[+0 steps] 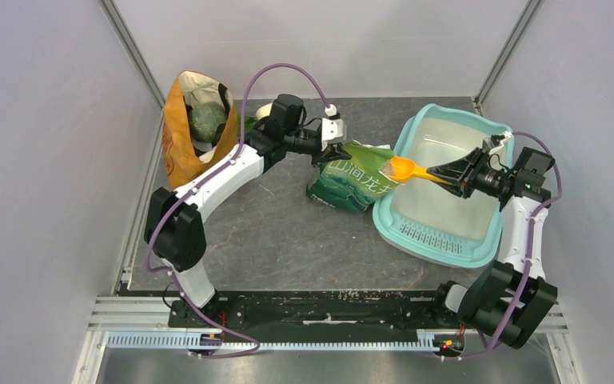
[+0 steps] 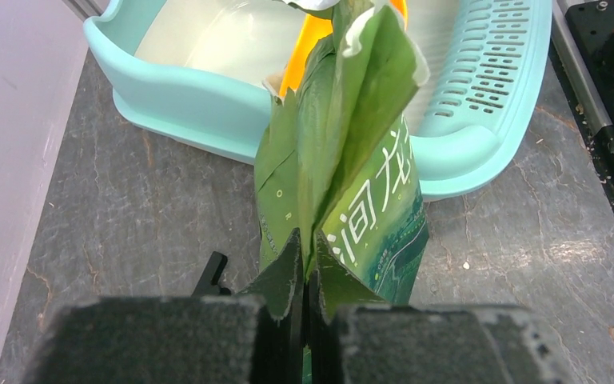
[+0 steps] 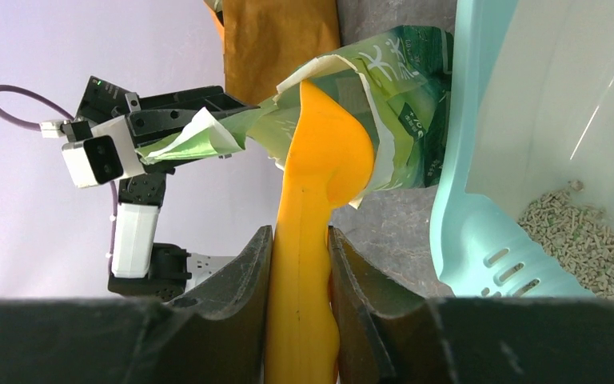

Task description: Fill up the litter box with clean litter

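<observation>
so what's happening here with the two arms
The left tool is shut on the torn top of the green bag, holding it open next to the litter box. The right tool grips the scoop by its handle, bowl at the bag's mouth. Some litter already lies in the box.

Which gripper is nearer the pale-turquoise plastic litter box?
Right. The right gripper, holding the orange plastic scoop, is over the litter box; the left gripper, shut on the green printed plastic bag, sits beside it.
</observation>
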Available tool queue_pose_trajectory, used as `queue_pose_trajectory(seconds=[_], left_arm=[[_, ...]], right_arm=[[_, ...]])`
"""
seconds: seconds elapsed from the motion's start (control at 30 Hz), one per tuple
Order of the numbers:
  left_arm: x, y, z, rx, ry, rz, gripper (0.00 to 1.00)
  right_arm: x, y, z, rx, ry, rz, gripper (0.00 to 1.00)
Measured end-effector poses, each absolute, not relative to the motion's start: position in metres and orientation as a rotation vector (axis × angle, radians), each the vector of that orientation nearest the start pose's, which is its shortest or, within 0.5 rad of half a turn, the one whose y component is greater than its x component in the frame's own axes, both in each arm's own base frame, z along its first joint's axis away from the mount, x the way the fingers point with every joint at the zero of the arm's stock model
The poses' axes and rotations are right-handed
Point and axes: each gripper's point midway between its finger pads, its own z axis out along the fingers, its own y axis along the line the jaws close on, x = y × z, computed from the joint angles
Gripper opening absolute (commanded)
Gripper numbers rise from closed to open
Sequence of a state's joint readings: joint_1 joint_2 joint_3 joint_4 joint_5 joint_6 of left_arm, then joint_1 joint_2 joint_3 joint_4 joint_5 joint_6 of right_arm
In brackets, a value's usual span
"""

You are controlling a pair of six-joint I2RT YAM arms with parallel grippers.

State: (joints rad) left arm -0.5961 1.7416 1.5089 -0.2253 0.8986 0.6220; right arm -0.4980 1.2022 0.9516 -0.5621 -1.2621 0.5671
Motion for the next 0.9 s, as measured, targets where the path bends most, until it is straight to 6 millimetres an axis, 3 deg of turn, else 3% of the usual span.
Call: queue_pose_trajectory(seconds=[0.9], left_arm=[[0.335, -0.378, 0.255, 1.496, 1.24, -0.92, 0.02]], right_arm=[[0.25, 0.001, 0.255, 0.702, 1.897, 1.48, 0.0]])
